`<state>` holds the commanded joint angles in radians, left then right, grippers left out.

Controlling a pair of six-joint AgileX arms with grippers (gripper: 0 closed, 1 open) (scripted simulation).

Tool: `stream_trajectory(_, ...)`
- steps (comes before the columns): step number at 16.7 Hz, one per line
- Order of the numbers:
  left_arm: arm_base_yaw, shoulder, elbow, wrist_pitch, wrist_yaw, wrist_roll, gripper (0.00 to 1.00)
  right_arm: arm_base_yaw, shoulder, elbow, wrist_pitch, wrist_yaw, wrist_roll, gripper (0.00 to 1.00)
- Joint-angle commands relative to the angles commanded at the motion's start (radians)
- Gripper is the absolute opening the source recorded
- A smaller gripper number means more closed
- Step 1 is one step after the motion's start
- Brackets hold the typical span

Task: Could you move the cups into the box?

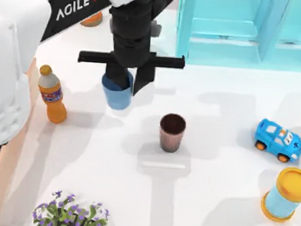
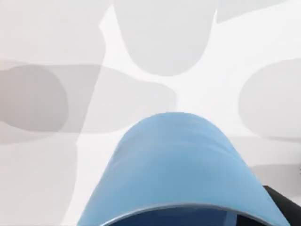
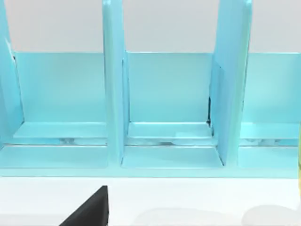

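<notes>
The left hand (image 1: 126, 79) grips the light blue cup (image 1: 117, 93) at its rim, mouth up, above the table (image 1: 214, 164) left of centre. The brown cup (image 1: 172, 132) stands upright just right of it. An orange bottle (image 1: 52, 95) stands near at left; a turquoise shelf (image 1: 249, 32) behind.

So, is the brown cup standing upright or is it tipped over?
Upright. In the top view the brown cup stands on the table with its round dark mouth facing up and its ribbed side tapering down. It stands apart from the blue cup.
</notes>
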<state>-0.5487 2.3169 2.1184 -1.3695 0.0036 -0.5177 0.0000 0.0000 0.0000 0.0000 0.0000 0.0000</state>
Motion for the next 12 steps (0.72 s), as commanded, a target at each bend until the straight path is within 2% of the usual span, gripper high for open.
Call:
stream_trajectory(5,0.058,-0.088,-0.03,-0.061,-0.001,0.056,0.0,0.0,0.0,0.0,0.0,0.0,0.0,1.0)
stream_trajectory(12,0.057,-0.119,-0.045,-0.081,0.01,0.085,0.0,0.0,0.0,0.0,0.0,0.0,0.0,1.0)
